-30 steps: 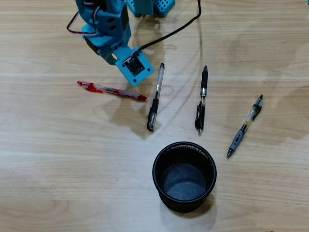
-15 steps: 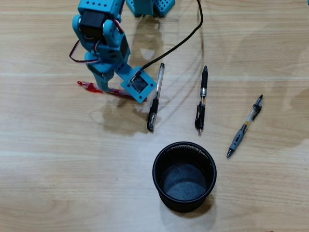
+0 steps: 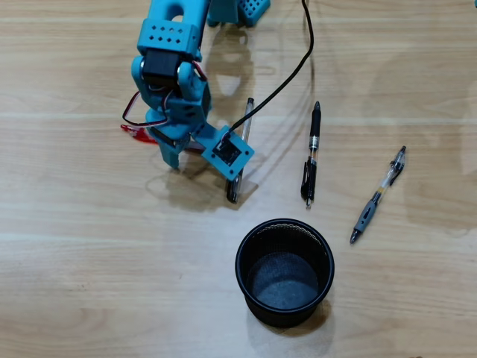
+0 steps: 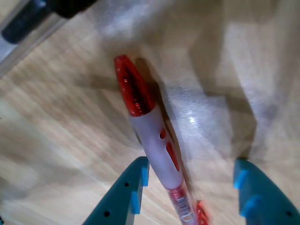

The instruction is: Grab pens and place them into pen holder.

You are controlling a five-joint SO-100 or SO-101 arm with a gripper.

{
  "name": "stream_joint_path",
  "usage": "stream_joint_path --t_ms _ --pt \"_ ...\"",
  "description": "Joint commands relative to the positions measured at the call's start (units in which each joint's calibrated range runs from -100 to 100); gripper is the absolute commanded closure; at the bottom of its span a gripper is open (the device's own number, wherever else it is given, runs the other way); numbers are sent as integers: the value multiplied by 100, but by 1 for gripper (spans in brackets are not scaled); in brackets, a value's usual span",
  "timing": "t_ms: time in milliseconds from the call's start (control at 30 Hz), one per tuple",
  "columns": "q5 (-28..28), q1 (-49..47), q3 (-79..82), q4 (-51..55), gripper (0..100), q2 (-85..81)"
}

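The hand (image 4: 190, 187) is hanging spread open over a red pen (image 4: 152, 140) lying flat on the wooden counter (image 3: 89, 283), w/ the pen's pale barrel sitting between the two blue fingers (image 4: 126, 197) but closer to the left one in the wrist view, not yet pinched. From overhead only the red end (image 3: 134, 132) is peeking out to the left of the arm in the image; the rest is hiding under the arm. The pen is looking light, stiff, smooth plastic, so prob slippery and apt to roll or swivel if squeezed off-centre; the pale mid-barrel is the best place to take hold, across its width, near balance point. Three other pens are waiting: a dark one (image 3: 240, 160) partly under the wrist camera, a black one (image 3: 311, 153) further right, and a clear one w/ grey grip (image 3: 378, 195) at far right. The black mesh cup (image 3: 285, 272) is standing upright & empty, near the lower middle of the overhead view. Plenty of open counter all round; no counter edge is showing. Main squeeze is the dark pen lying between the arm and the cup, plus the black cable (image 3: 287, 74) trailing across, which could snag or nudge it during the swing over.
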Motion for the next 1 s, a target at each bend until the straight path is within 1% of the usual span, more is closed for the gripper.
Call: stream_joint_path --t_ms 0,167,367,667,900,967 --pt "23 -88 32 -58 83 113" --pt "29 -51 321 -313 89 20" --pt "18 -14 376 -313 98 20" --pt "18 77 367 -285 98 -184" --pt "-29 242 321 -222 98 -1619" --pt "-123 242 340 -222 98 -2061"
